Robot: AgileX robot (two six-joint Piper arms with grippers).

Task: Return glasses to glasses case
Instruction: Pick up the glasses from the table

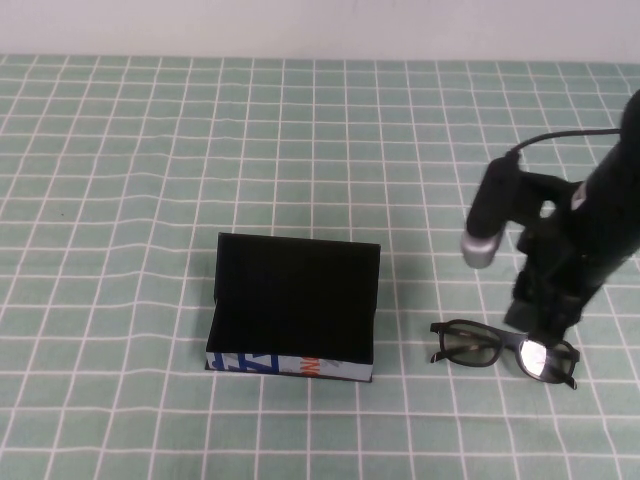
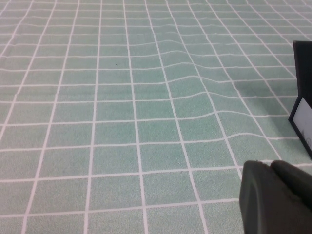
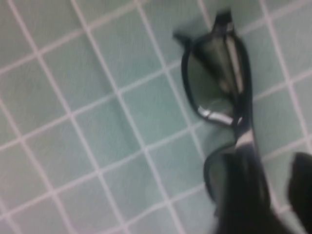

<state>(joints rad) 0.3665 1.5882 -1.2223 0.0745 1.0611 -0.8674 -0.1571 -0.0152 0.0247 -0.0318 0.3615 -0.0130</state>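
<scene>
The black thick-framed glasses [image 1: 505, 350] lie folded on the green checked cloth, to the right of the glasses case [image 1: 293, 310]. The case stands open with its lid upright and its black lining bare; its printed front faces me. My right gripper [image 1: 540, 325] hangs right over the right end of the glasses. In the right wrist view the glasses [image 3: 219, 87] lie below my right gripper [image 3: 273, 195], which is open, one finger [image 3: 243, 195] over the frame's end and the other beside it. My left gripper [image 2: 273, 168] is shut and empty, low over the cloth left of the case's corner [image 2: 303, 97].
The green cloth with white grid lines [image 1: 150, 200] covers the whole table and has slight wrinkles left of the case. The right arm's camera barrel [image 1: 485, 225] sticks out above the glasses.
</scene>
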